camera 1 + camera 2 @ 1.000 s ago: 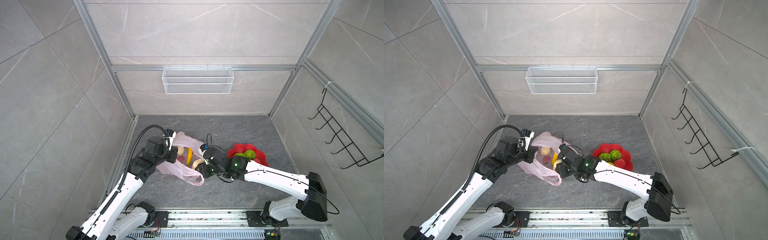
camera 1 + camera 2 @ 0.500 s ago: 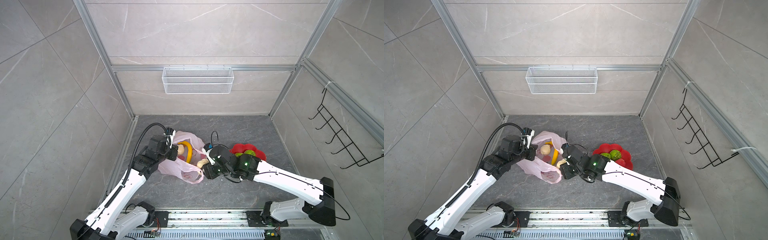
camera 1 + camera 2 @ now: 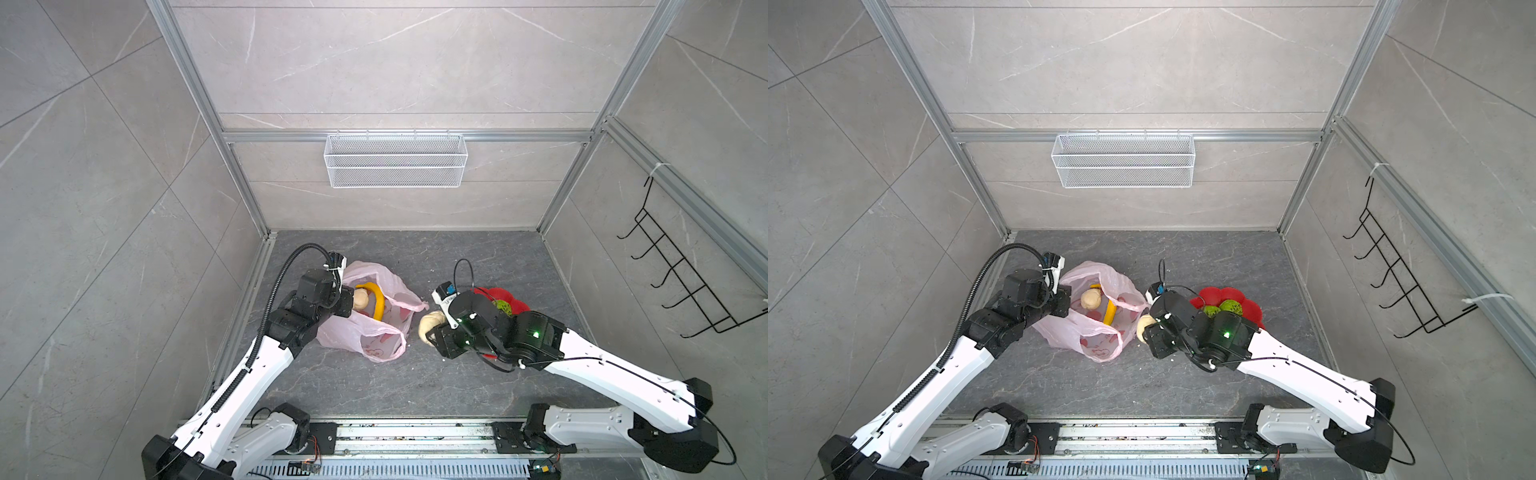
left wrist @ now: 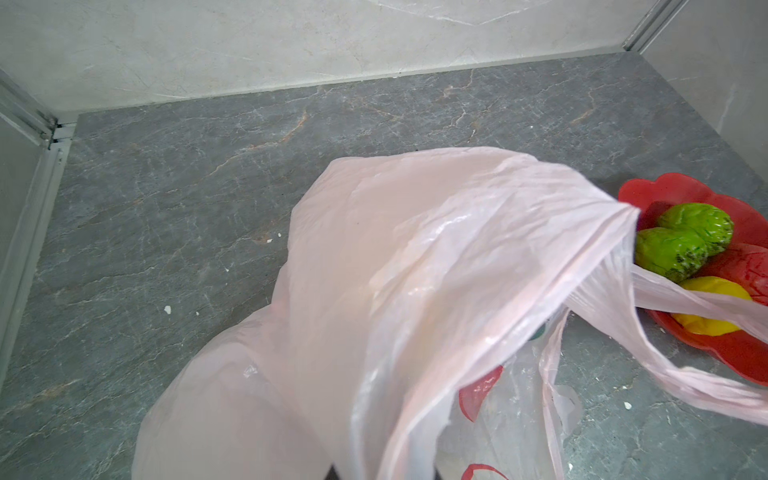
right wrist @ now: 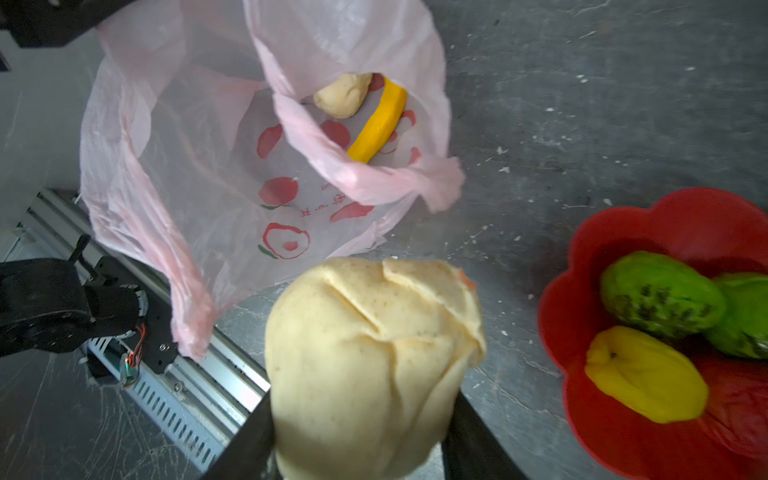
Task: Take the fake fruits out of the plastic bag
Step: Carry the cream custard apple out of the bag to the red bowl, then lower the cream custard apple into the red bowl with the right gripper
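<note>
at the left of both top views the left gripper (image 3: pixel 347 306) was pinched shut on the left rim of the plastic bag (image 3: pixel 376 338), holding its mouth up and open on the grey floor (image 3: pixel 478 257). inside the bag lay a yellow banana (image 3: pixel 376 302) touching one cream lump (image 3: pixel 360 298). just right of the bag and clear of it, the right gripper (image 5: pixel 359 432) clamped a second cream lump (image 3: pixel 429 326) between its fingers. further right, the red plate (image 3: pixel 1253 311) held two green balls (image 3: pixel 1231 306) and a yellow lump (image 5: pixel 645 374).
</note>
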Action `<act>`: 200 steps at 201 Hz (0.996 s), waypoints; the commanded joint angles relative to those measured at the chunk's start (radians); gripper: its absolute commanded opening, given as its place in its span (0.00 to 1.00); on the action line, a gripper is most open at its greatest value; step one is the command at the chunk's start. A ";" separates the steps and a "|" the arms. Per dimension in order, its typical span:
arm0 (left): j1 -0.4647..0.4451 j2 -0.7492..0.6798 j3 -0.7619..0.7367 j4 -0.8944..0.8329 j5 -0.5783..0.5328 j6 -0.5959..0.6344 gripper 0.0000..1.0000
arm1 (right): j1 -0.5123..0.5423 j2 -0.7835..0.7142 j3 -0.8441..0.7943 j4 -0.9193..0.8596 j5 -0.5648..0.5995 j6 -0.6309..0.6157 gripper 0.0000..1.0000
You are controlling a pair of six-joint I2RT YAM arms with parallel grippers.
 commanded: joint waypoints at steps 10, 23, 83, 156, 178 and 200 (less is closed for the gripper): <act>0.000 0.017 0.043 0.002 -0.038 0.002 0.03 | -0.100 -0.055 0.003 -0.096 0.115 -0.007 0.45; 0.000 0.018 0.047 -0.002 -0.026 0.003 0.03 | -0.185 -0.071 -0.021 -0.086 0.099 -0.022 0.45; 0.000 -0.007 0.029 0.038 0.031 0.007 0.03 | -0.518 0.030 -0.068 0.053 -0.004 -0.063 0.44; 0.000 -0.004 0.028 0.023 0.048 0.027 0.03 | -0.715 0.243 -0.023 0.134 -0.059 -0.028 0.41; 0.000 -0.015 0.017 0.036 0.048 0.028 0.04 | -0.732 0.301 0.002 0.129 -0.063 -0.007 0.41; 0.000 -0.009 0.017 0.036 0.063 0.027 0.04 | -0.745 0.345 0.003 0.136 -0.050 0.031 0.41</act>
